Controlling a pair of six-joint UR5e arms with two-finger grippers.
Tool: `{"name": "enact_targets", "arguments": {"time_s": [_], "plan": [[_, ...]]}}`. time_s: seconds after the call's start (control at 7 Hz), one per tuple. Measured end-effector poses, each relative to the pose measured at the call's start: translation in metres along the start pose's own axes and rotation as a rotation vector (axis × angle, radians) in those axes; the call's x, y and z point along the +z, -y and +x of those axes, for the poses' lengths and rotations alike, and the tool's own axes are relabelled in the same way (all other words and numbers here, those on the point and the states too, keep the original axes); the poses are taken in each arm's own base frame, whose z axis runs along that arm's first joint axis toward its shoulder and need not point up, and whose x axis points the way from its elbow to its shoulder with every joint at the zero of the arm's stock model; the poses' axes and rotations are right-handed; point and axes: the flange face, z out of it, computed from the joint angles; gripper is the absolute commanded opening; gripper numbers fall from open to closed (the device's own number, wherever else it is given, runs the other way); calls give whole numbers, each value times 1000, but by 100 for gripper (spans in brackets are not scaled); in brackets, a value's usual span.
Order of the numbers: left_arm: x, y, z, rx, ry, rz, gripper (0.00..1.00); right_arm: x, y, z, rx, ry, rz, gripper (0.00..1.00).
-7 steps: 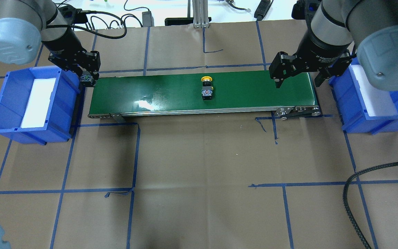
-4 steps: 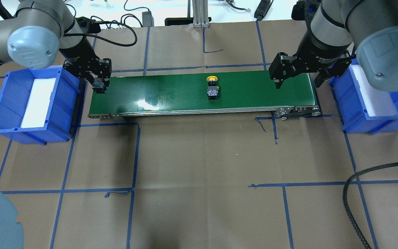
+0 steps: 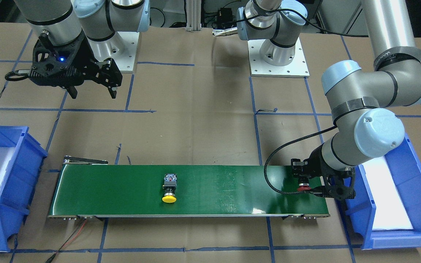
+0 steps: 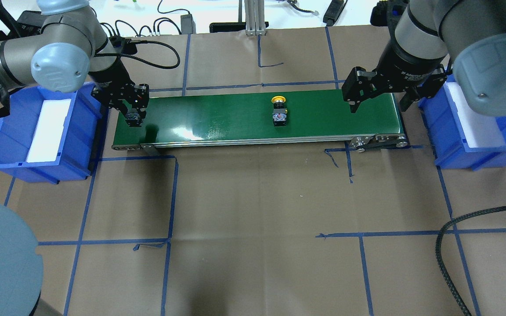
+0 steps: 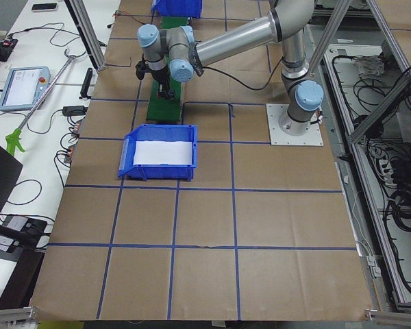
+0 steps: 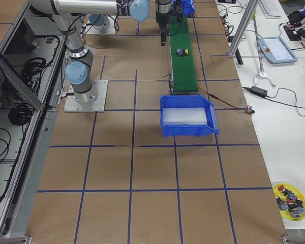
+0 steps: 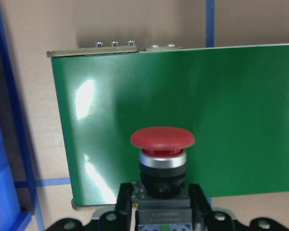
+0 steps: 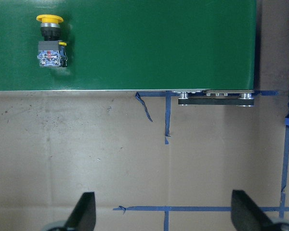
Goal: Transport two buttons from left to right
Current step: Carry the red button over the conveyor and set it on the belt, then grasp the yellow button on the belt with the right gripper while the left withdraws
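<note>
We see the left gripper (image 4: 132, 116) clamped on the contact block of the red mushroom-capped push button (image 7: 162, 139), over the left end of the green conveyor belt (image 4: 218, 116), cap pointing away from the robot. The yellow-capped push button (image 4: 279, 109) lies on its side near mid-belt, long axis across the belt, cap also pointing away. The right gripper (image 4: 378, 105) hangs spread wide and empty over the table, on the robot's side of the belt's right end; we can't read its white lettering.
</note>
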Motion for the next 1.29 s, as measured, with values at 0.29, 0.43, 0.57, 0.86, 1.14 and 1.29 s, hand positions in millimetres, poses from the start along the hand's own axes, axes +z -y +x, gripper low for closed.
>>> {"name": "enact_targets", "arguments": {"time_s": [0.29,0.43,0.57,0.86,1.14,1.29], "plan": [[25,4,-2,3,12,53,6,0,0,0,1,0,-1,100],[32,4,-3,3,23,93,18,0,0,0,1,0,-1,100],[33,5,-3,3,29,116,99,0,0,0,1,0,0,100],[27,3,-2,-4,32,135,100,0,0,0,1,0,0,100],[-12,-5,0,-28,33,141,100,0,0,0,0,0,0,100],[-42,-16,2,-49,28,127,100,1,1,0,0,0,0,100]]}}
